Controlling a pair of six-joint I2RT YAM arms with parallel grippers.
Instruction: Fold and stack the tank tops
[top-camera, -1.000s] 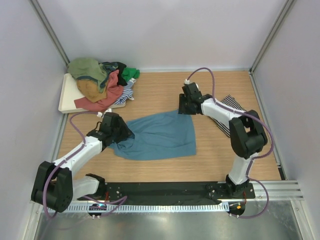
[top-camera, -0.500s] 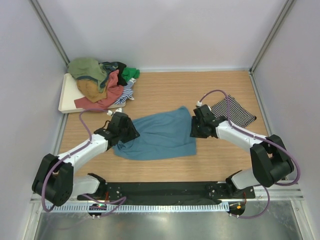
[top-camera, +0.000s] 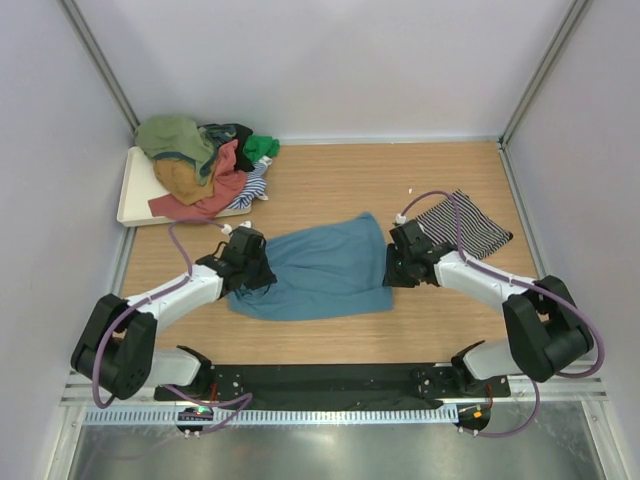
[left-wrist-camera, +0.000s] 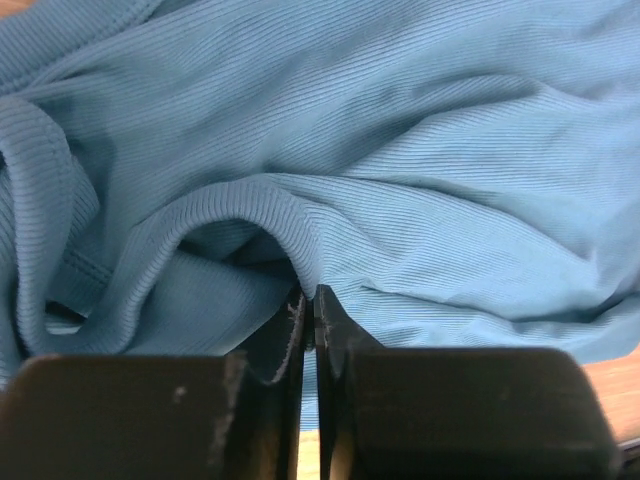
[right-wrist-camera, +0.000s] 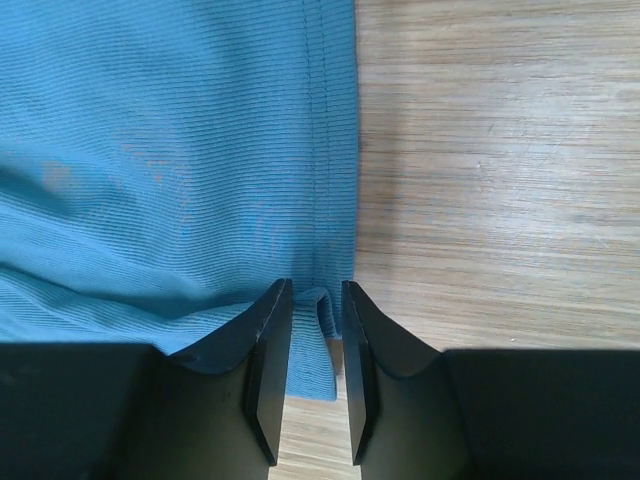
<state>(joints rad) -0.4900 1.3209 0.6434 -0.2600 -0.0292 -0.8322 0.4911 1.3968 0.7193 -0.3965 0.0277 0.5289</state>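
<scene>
now both arms have settled onto the teal-blue tank top (top-camera: 318, 272), which lies spread near the middle of the table (top-camera: 330, 185), its rumpled end to the left and its straight hem to the right. a second ago the right arm reached further back, at the far corner of that hem. since then it has swung nearer, so the right gripper (top-camera: 398, 268) sits at the hem's edge, lower along it. the left arm has crept a little to the right over the crumpled end, and both pairs of jaws have narrowed. in the left wrist view the left gripper (left-wrist-camera: 308, 300) is pressed together on a raised ridge of the teal cloth, with the fold nipped at its tips. in the right wrist view the right gripper (right-wrist-camera: 318, 300) straddles the stitched hem, a small curl of it standing between the pads and bare wood just beside. the jaws are close but a gap remains, and i cannot tell whether they squeeze the cloth yet. with the right arm moved off it, the striped tank top (top-camera: 465, 225) shows flat at the right of the table, apart from the teal one, and looks already folded. the heap of tank tops (top-camera: 200, 165) sits on the tray (top-camera: 130, 200) at the far left. my reading is that a two-handed grasp is just forming, ready to lift or stretch the teal top for its first fold, and most of the task is left.
</scene>
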